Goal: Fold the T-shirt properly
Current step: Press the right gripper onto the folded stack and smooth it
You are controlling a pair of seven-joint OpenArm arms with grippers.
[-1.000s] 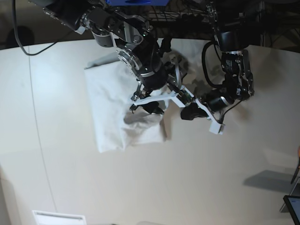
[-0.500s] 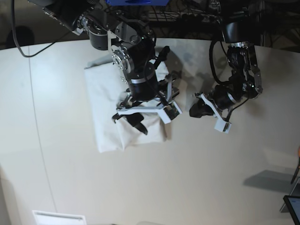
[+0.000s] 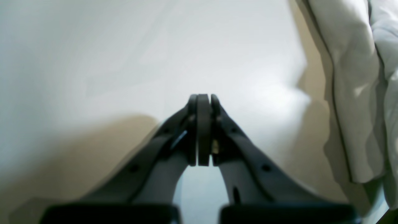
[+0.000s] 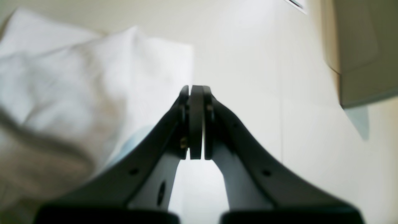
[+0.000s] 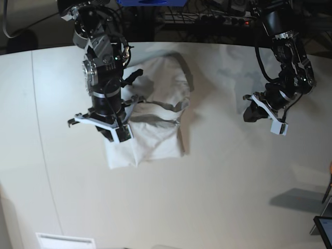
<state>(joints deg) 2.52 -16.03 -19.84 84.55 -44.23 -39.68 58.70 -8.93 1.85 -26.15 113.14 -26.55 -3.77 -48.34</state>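
Tabletop [image 5: 218,197] overview alone shows whole folded T-shirt [image 5: 150,140]; wrist views show clenched fingers [image 3: 199,130].

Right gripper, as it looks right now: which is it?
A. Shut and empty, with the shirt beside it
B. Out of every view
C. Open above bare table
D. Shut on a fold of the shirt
A: in the right wrist view the right gripper has its jaws pressed together with nothing between them, and the T-shirt lies off to its side, not pinched.
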